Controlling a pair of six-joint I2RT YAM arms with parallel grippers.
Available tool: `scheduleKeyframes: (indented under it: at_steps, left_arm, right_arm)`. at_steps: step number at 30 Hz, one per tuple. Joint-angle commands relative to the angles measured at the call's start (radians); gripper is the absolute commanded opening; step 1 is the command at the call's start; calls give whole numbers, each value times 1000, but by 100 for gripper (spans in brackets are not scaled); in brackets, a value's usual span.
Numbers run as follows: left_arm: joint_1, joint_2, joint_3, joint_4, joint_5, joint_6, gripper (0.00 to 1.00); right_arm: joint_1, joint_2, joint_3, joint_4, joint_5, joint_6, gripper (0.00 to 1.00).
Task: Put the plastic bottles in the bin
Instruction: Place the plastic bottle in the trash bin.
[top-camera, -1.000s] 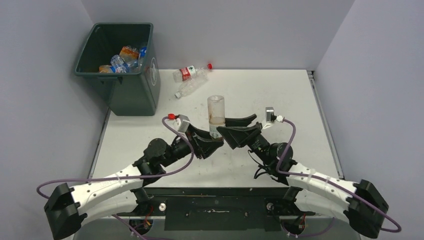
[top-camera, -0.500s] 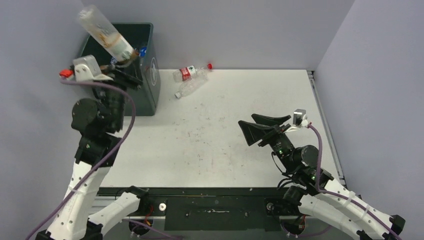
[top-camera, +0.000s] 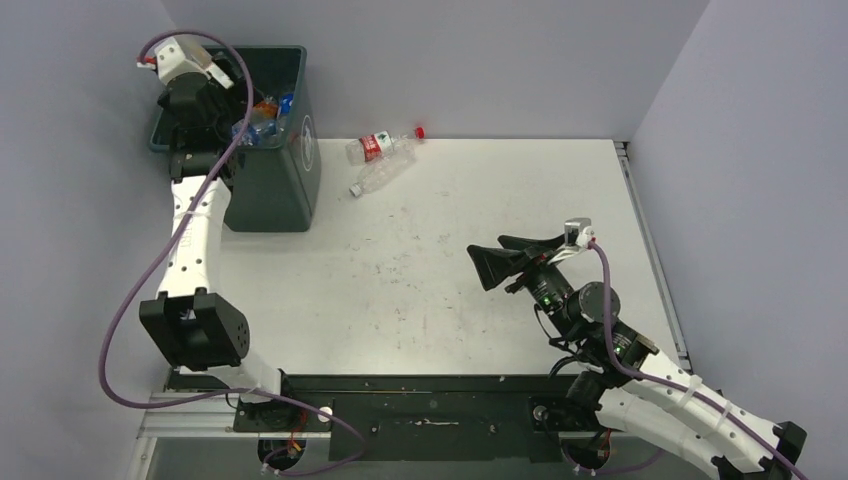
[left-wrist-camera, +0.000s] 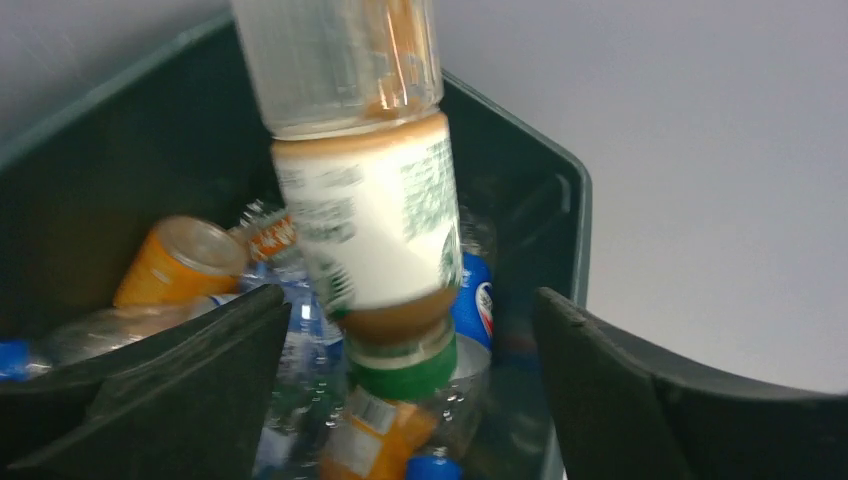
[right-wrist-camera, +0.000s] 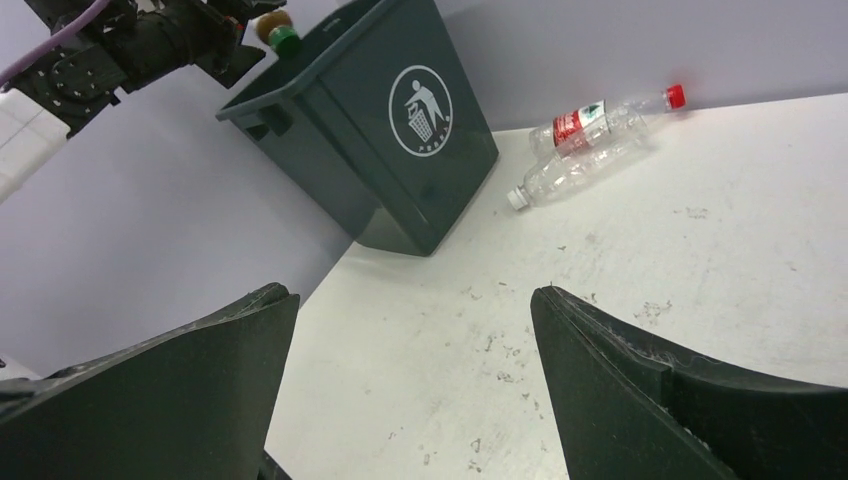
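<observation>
Bottle cap-down between parted left jaws, touching neither, over bin; right jaws spread wide.

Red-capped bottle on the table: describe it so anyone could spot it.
Find the dark green bin at far left. Two bottles lie side by side on the table just right of it. Take the farther one, with red label and cap; its neighbour is clear, white-capped.

Bin, litter-figure sign (bottle labels illegible)
</observation>
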Motion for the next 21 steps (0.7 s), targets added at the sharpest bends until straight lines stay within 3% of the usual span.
scheduleKeyframes:
  at_steps: [1,4,8,14,21]
  left_arm:
    - [-36,-19,122,39,-12,38,97]
    - [-89,-86,90,115,-38,90,96]
    - [-258,-196,34,157,-84,210,96]
    - [-480,-439,-238,223,-126,291,96]
    - [-583,-664,-590,195,-61,290,96]
  right_arm:
    - [2,47,44,14,37,-6,90]
    - [1,84,32,52,67,-3,90]
    - [-1,198,18,143,122,23,90]
    - [-39,537,61,312,262,76,90]
    - [-236,1022,389,309,23,128,90]
